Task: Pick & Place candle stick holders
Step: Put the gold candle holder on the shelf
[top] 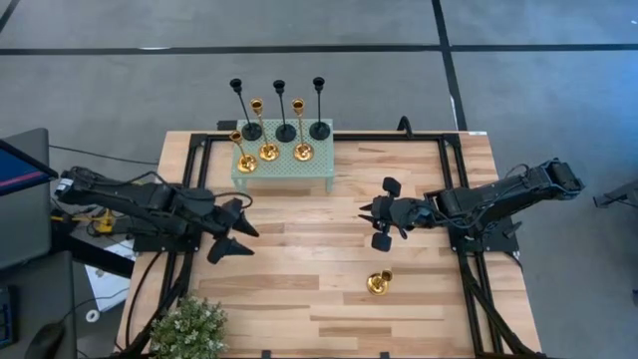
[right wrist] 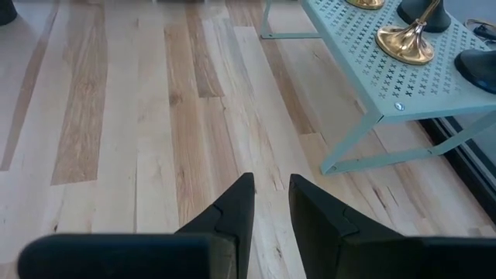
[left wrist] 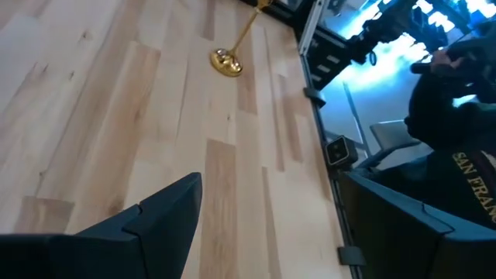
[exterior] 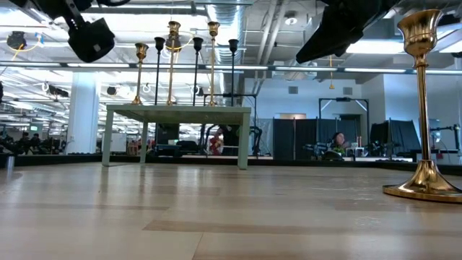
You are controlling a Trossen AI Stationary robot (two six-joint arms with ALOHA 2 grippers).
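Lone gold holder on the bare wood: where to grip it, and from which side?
Probably the thin stem of the gold candle stick holder, just above its round base. It stands upright and alone on the table, nothing crowding it. The right gripper is nearest; come in level from its side, fingers straddling the stem.

Light falls evenly from the ceiling fixtures, bright and white, so the wooden tabletop (top: 329, 249) carries only faint, soft shadows. Seen level with the table, the arms overhead go to black silhouettes against the lit room. The lone gold holder (exterior: 424, 101) near the edge catches sharp glints on its cup and base. Past the left gripper (left wrist: 256, 225), the room glares blue-white and the close fingers blur.
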